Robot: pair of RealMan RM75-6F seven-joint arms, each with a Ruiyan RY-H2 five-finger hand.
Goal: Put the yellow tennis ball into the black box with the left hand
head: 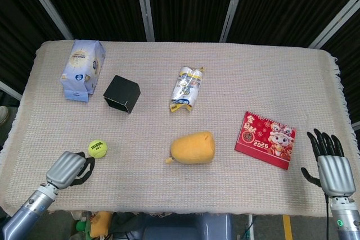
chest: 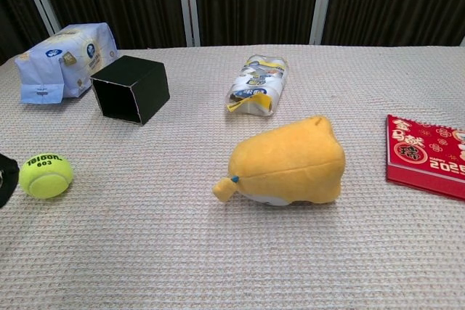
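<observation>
The yellow tennis ball point(head: 97, 149) lies on the woven cloth near the front left, shown also in the chest view as the ball point(chest: 46, 176). My left hand point(head: 70, 168) is low over the cloth just left of and in front of the ball, fingers curved toward it and holding nothing. In the chest view only its dark fingertips point(chest: 6, 179) show at the left edge, a small gap from the ball. The black box point(head: 121, 93) lies on its side farther back, its opening point(chest: 120, 99) facing me. My right hand point(head: 331, 164) hovers at the front right corner, fingers spread.
A blue-white packet point(head: 83, 69) stands behind the box. A silver snack bag point(head: 187, 87) lies mid-table, a yellow plush toy point(head: 193, 148) in front of it, and a red calendar point(head: 265, 140) to the right. The table's front edge point(head: 169, 211) runs close to both hands.
</observation>
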